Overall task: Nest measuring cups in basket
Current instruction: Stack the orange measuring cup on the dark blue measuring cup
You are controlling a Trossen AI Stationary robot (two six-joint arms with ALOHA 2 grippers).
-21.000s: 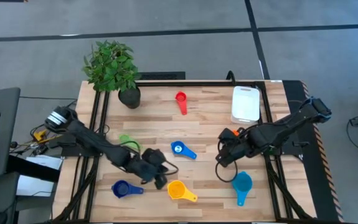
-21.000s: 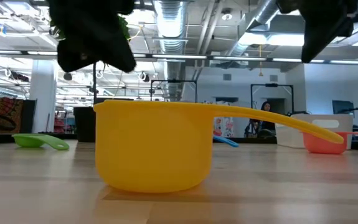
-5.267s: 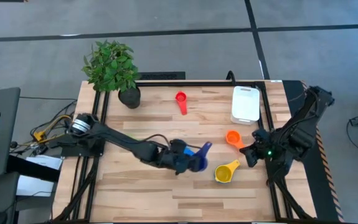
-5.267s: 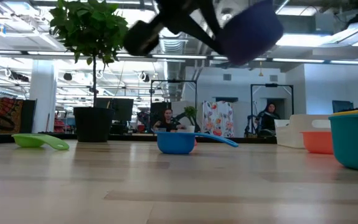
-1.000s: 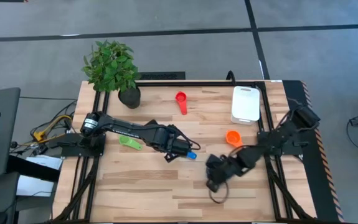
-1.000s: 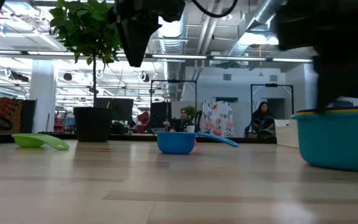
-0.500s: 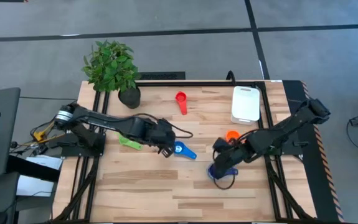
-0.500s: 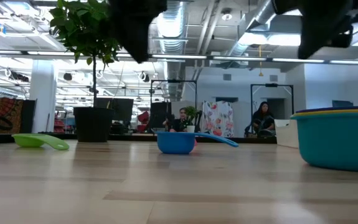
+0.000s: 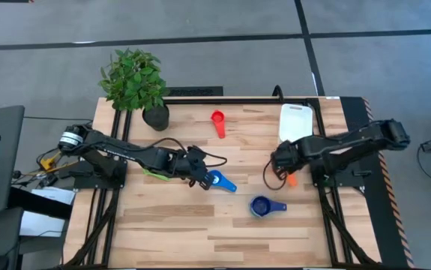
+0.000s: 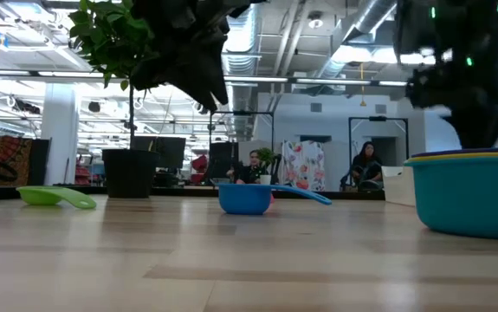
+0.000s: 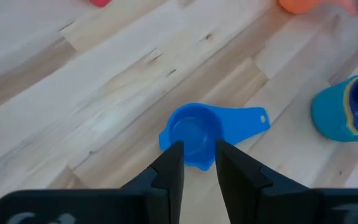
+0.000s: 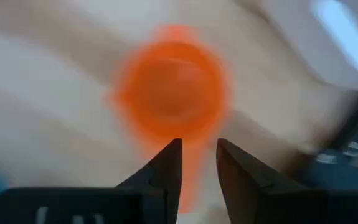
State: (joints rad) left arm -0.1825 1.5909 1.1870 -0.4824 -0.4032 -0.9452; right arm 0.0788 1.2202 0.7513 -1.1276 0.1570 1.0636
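A small blue measuring cup (image 9: 216,180) (image 11: 194,132) rests on its base mid-table. My left gripper (image 9: 197,177) (image 11: 198,155) hangs open just above its left side, touching nothing. An orange cup (image 12: 172,93) (image 9: 291,180) sits on the table right of centre, mostly hidden under my right gripper (image 9: 278,161) (image 12: 197,155), which hovers open above it. A nested stack (image 9: 261,206) (image 10: 472,195), dark blue cup inside teal, stands near the front. The red cup (image 9: 217,120) and the white basket (image 9: 296,124) lie toward the far edge. A green cup (image 9: 154,172) lies partly under my left arm.
A potted plant (image 9: 136,82) stands at the far left corner. The black frame rails (image 9: 324,150) run along the table's left and right sides. Bare wood (image 9: 185,225) spreads across the near part. People show in the room beyond the table.
My right gripper has risen off the nested stack, left it standing on the table, and gone toward the far edge, over the orange cup. My left gripper has drawn back a little toward the table's left, uncovering the small blue cup, which has stayed in place.
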